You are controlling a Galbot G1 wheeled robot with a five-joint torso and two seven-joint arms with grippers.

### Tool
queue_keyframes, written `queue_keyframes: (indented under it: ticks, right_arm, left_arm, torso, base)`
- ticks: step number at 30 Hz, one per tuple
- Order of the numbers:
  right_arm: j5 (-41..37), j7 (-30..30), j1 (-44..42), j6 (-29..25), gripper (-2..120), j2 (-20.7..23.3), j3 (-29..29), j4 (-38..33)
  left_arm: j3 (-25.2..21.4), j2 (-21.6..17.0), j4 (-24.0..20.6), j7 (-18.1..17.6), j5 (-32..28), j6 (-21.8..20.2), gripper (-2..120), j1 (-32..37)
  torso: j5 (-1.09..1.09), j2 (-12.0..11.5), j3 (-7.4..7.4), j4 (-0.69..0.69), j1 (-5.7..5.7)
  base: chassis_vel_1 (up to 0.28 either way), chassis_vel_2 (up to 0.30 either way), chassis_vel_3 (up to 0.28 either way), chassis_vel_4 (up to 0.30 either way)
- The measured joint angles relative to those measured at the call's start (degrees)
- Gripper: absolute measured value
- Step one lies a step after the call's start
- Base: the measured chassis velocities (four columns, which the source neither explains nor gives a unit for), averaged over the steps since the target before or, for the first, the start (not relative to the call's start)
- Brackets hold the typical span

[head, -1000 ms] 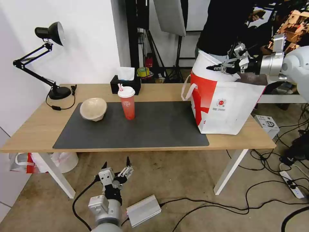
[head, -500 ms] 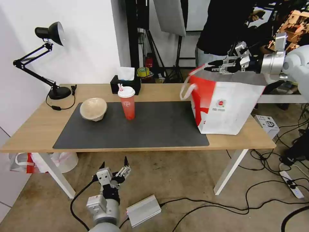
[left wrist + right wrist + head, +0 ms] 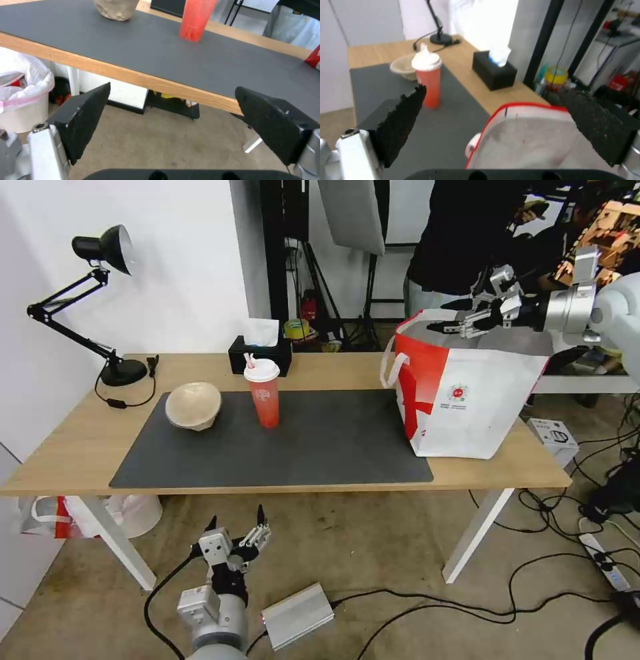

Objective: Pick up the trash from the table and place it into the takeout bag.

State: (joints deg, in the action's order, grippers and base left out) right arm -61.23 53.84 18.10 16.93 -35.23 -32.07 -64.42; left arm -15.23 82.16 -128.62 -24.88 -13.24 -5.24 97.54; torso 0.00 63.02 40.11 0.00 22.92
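Observation:
On the table (image 3: 80, 447), a beige paper-pulp bowl (image 3: 193, 405) lies tilted at the left end of the dark grey mat (image 3: 300, 447). A red drink cup (image 3: 263, 392) with white lid and straw stands upright to its right. The takeout bag (image 3: 467, 400) stands at the table's right end. My right gripper (image 3: 440, 315) hovers open over the bag's mouth, holding nothing. The right wrist view looks down into the bag (image 3: 520, 140), with the cup (image 3: 428, 80) and bowl (image 3: 401, 68) beyond. My left gripper (image 3: 239, 521) hangs open below the table's front edge.
A black tissue box (image 3: 260, 355) and a black desk lamp (image 3: 110, 253) stand at the back of the table. Under the left end is a lined white bin (image 3: 137, 513). A silver box (image 3: 297, 615) and cables lie on the floor. A person stands behind the bag.
A white thing that stood up at the bag's mouth under my right gripper has dropped out of sight. The right gripper has drawn back slightly to the right. The left arm barely moved.

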Motion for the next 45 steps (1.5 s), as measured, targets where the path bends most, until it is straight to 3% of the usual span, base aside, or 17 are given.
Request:
queue_keyframes:
  ticks: [8, 22, 29, 39, 45]
  right_arm:
    - [-6.54, -15.17, -5.2, -5.83, 100, 2.86, 2.89, -9.33]
    - [-9.83, -34.62, -19.8, -16.55, 100, 5.81, 11.85, -24.53]
    - [-9.85, -44.01, -24.38, -21.96, 100, 6.2, 13.48, -31.81]
    - [-7.45, -57.4, -26.77, -27.22, 100, 4.34, 11.94, -39.34]
    - [-2.78, -66.29, -30.31, -29.89, 100, 0.83, 12.1, -42.65]
  left_arm:
    - [-0.71, 0.14, -0.61, 0.0, 0.09, 0.02, 100, 0.44]
    - [-1.03, -0.11, -0.7, -0.01, 0.16, 0.1, 100, 0.59]
    - [-0.99, -0.11, -0.64, 0.01, -0.01, 0.13, 100, 0.3]
    - [-1.03, 0.55, -0.49, 0.04, 0.07, 0.14, 100, 0.32]
    - [-2.29, 1.3, -1.1, 0.07, 0.33, 0.31, 100, 1.05]
  torso:
    - [0.0, 0.0, 0.0, 0.01, 0.0]
    - [0.0, 0.0, 0.0, 0.0, 0.0]
    - [0.0, 0.0, 0.0, 0.0, 0.0]
    - [-0.01, 0.0, 0.0, 0.01, 0.0]
    - [0.0, 0.0, 0.0, 0.0, 0.0]
  base:
    - [0.0, 0.0, 0.0, 0.0]
    - [0.0, 0.0, 0.0, 0.0]
    - [0.0, 0.0, 0.0, 0.0]
    - [0.0, 0.0, 0.0, 0.0]
    - [0.0, 0.0, 0.0, 0.0]
